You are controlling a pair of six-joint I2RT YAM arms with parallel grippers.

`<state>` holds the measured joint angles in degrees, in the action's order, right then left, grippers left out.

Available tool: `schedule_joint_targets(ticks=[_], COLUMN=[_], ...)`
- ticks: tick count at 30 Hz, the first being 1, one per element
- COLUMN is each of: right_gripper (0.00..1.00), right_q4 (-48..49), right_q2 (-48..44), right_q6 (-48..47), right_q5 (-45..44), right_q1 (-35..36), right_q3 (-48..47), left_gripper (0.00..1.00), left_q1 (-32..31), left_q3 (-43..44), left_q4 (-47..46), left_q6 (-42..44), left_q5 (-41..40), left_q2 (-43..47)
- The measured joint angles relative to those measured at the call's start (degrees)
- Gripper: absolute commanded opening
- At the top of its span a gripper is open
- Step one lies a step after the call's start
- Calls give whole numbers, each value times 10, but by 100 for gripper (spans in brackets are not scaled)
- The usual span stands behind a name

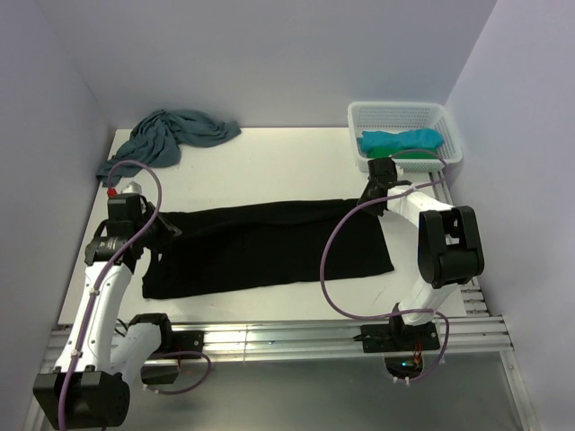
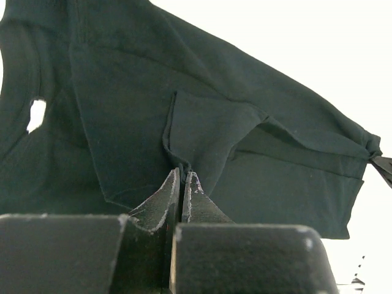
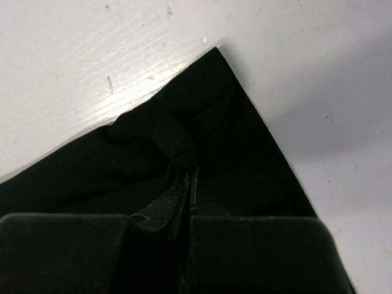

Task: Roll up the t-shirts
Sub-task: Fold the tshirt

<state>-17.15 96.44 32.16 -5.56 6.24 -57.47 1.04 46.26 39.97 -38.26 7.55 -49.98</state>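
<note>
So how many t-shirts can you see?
4. A black one lies spread on the table, a dusty-blue one is bunched at the far-left corner, and a turquoise one and a green one sit in the white basket, where more may hide.

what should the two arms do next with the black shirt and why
Probably open both grippers and let go of the pinched ends, leaving the black t-shirt where it is. The left gripper is shut on a fold at its left end, the right gripper on its far right corner, and it lies flat, unrolled.
</note>
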Motion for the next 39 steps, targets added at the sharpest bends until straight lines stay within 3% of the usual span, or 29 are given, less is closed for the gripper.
schedule_joint_targets(ticks=[5, 7, 10, 11, 12, 14, 15, 16, 20, 25, 39], right_gripper=[0, 4, 9, 16, 31, 51, 89, 97, 99, 93, 70], right_q4=[-5, -7, -17, -22, -25, -28, -28, -25, -22, -32, -44], right_q2=[0, 0, 1, 2, 2, 2, 0, -2, -34, -62, 15], right_q6=[5, 8, 11, 12, 13, 17, 18, 20, 12, 11, 10], right_q5=[0, 0, 2, 4, 5, 7, 7, 8, 17, 15, 11], right_q1=[0, 0, 0, 0, 0, 0, 0, 0, 0, -2, -51], right_q3=[1, 2, 2, 2, 2, 5, 9, 17, 49, 34, -55], left_gripper=[10, 18, 21, 22, 22, 24, 24, 26, 27, 27, 29], left_q1=[-1, -1, -1, -1, -1, -2, -2, -2, -3, -3, -1], left_q3=[0, 0, -1, -1, -1, -1, -1, -1, -1, 5, 72], left_q4=[25, 30, 38, 42, 45, 50, 52, 54, 56, 56, 10], left_q6=[-11, -16, -21, -21, -21, -21, -21, -22, -25, -22, 3], left_q5=[-3, -3, -3, -3, -3, -3, -3, -3, -3, -3, -5], left_q2=[2, 5, 10, 11, 12, 15, 17, 20, 26, 2, -123])
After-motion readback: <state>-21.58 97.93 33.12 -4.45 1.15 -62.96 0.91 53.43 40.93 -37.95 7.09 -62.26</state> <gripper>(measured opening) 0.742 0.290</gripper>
